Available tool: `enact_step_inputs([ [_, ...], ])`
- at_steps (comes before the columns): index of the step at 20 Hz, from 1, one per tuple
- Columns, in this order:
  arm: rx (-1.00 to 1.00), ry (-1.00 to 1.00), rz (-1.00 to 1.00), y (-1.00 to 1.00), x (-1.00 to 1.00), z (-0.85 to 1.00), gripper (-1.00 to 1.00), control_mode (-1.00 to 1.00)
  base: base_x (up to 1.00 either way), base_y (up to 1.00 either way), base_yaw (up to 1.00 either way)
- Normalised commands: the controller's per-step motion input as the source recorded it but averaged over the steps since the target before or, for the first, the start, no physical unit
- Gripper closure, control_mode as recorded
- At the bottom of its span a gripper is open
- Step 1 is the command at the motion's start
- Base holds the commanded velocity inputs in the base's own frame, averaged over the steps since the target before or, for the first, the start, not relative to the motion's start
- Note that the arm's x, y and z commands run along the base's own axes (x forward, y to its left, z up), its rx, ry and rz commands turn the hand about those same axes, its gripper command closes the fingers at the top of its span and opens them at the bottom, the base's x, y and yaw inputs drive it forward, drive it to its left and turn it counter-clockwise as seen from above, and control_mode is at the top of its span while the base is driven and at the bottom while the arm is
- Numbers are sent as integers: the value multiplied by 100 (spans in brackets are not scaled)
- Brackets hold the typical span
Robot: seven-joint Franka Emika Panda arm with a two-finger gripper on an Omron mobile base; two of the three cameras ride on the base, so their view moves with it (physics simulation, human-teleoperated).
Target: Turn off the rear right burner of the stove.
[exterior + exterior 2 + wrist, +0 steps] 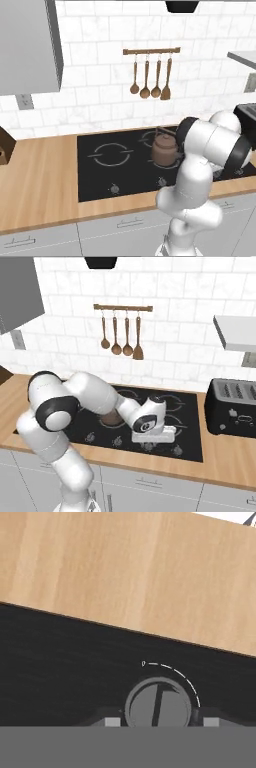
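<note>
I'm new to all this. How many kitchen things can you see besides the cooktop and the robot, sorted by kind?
Hanging wooden utensils: 4
Brown kettle: 1
Black toaster: 1
Total: 6

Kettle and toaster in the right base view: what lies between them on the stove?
In the right base view, the gripper and the arm's white wrist sit low over the stove, between the brown kettle and the black toaster.
</note>
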Motion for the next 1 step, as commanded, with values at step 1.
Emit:
enact_step_inputs([
  [1, 0, 0, 0, 0, 0, 0, 100, -100, 0, 0, 0],
])
